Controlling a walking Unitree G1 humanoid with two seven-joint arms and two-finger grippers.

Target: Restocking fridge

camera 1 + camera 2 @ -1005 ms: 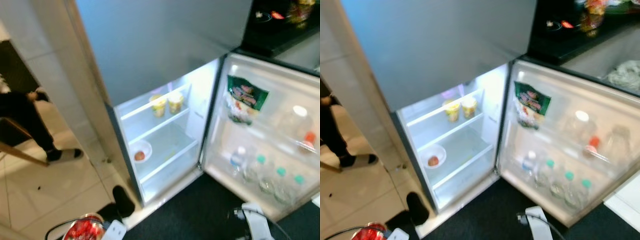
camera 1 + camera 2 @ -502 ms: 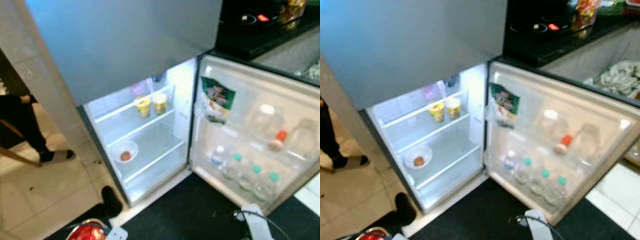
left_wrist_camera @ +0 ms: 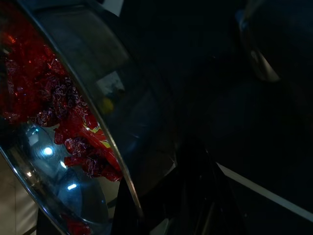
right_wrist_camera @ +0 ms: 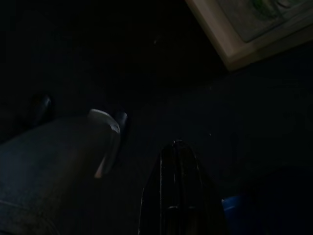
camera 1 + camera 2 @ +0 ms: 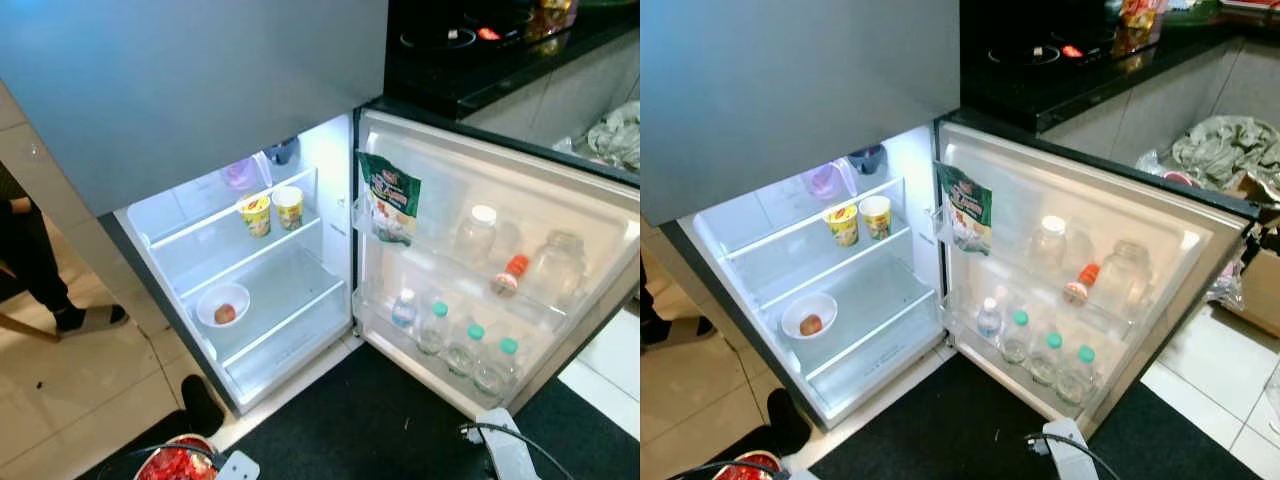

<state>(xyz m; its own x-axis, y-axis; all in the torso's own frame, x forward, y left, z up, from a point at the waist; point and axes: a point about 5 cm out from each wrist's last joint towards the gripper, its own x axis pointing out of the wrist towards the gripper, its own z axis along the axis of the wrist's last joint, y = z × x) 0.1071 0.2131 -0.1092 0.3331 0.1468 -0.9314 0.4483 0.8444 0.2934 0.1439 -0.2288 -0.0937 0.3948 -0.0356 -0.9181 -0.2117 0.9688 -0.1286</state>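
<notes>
The fridge's lower door (image 5: 560, 210) stands open to the right. Inside, two yellow cups (image 5: 272, 210) stand on the upper shelf, and a white bowl (image 5: 223, 304) with a reddish fruit sits on the shelf below. The door racks hold a green pouch (image 5: 390, 198), clear jars (image 5: 553, 268) and several small bottles (image 5: 452, 344). At the bottom left, my left gripper (image 3: 146, 205) is shut on the rim of a steel bowl (image 5: 172, 463) of red wrapped sweets (image 3: 73, 127). My right gripper (image 4: 178, 147) hangs low over the dark mat, fingers together.
A black mat (image 5: 370, 420) lies before the fridge. A person's legs (image 5: 35, 265) stand on the tiles at far left. A black shoe (image 5: 203, 405) sits near the fridge's base. A dark counter with a hob (image 5: 1040, 60) is behind the door; cloth (image 5: 1220, 150) and a box (image 5: 1260, 290) lie at right.
The whole picture has shifted left, so the camera has turned right. The bowl in my left gripper has moved right, but the things in the fridge have not moved.
</notes>
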